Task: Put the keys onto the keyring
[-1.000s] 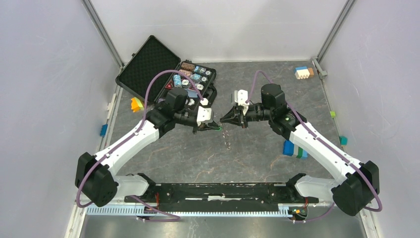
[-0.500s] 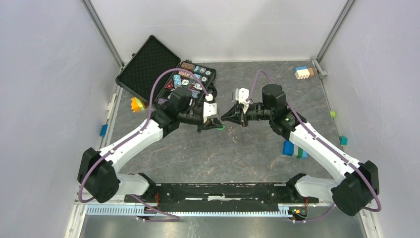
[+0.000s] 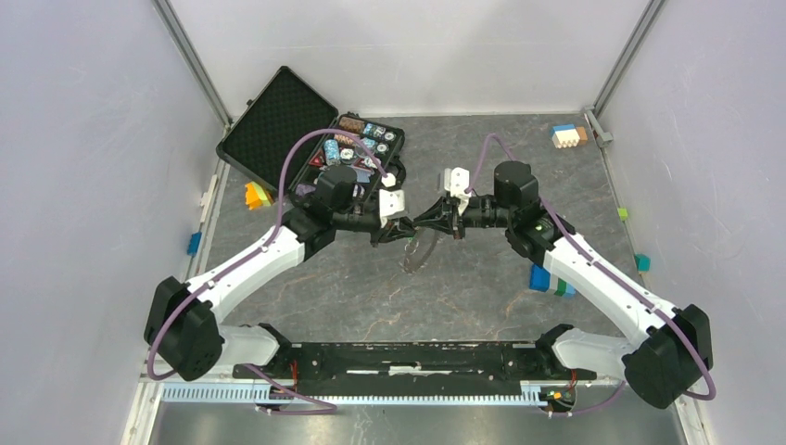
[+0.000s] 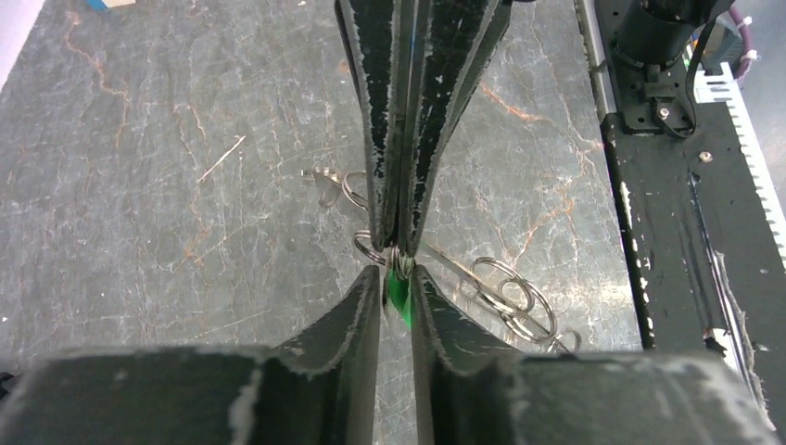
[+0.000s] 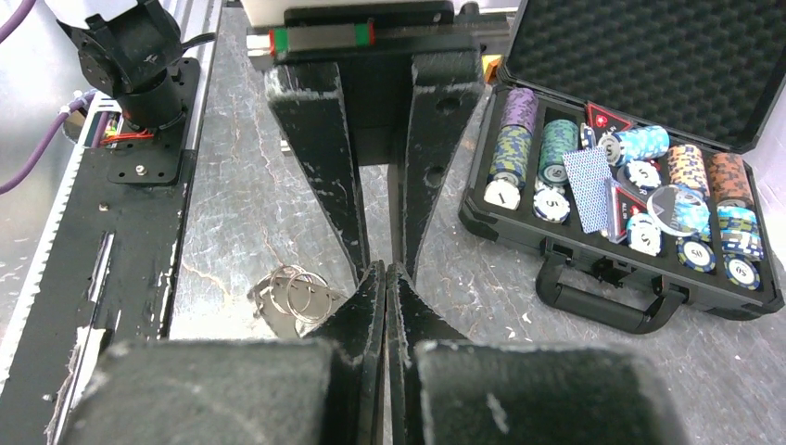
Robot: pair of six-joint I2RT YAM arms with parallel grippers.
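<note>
My left gripper (image 3: 405, 231) and right gripper (image 3: 423, 223) meet tip to tip above the table's middle. The right gripper (image 4: 398, 248) is shut on the thin metal keyring (image 4: 369, 250). A small green-headed key (image 4: 399, 297) hangs at that ring, in the narrow gap of my left gripper (image 4: 398, 283), whose fingers (image 4: 357, 311) stand slightly apart. More linked rings and grey keys (image 4: 508, 289) dangle below to the right, seen also as rings (image 5: 292, 293) in the right wrist view and as a bunch (image 3: 416, 254) from above. The pinch itself is hidden in the right wrist view.
An open black case of poker chips (image 3: 345, 146) lies behind the left arm, its handle (image 5: 607, 301) near the grippers. Plastic blocks (image 3: 566, 135) sit far right, blue-green blocks (image 3: 550, 278) by the right arm, an orange block (image 3: 254, 195) at the left edge.
The left arm has moved only slightly, its tips still meeting the right gripper. Its jaws have parted a little. The dangling bunch of rings has swung out beneath the tips.
</note>
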